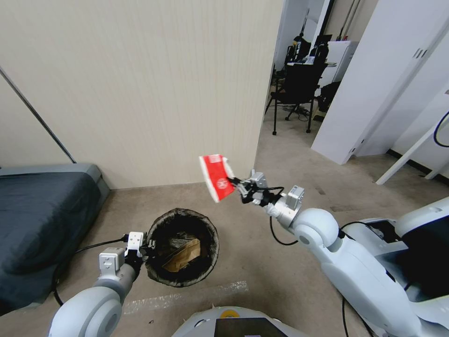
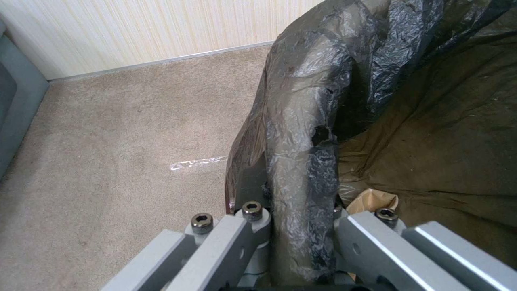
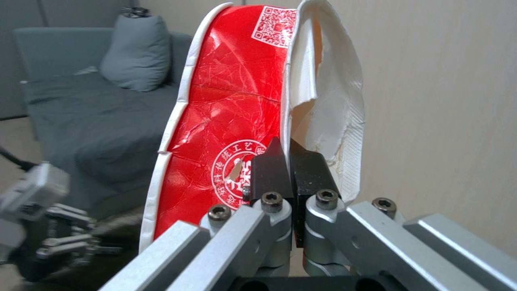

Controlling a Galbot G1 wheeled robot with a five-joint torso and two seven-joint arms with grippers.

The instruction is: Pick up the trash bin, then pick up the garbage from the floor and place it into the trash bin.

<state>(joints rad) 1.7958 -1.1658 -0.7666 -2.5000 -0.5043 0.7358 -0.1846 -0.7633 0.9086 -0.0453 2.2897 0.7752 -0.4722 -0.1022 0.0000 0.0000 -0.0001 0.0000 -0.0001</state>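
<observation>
left end effector (image 2: 301, 226) clamps trash bin (image 1: 159, 274) rim; bin contents dim.

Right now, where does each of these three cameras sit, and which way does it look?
Head view: on the head, looking down at floor, trash bin, both arms.
Left wrist view: on the left arm, along the left gripper, jaws clamped on the bin's rim.
Right wrist view: on the right arm, along the right gripper pinching a red-and-white carton, sofa behind.
Shared: the bin, head and left wrist views.
</observation>
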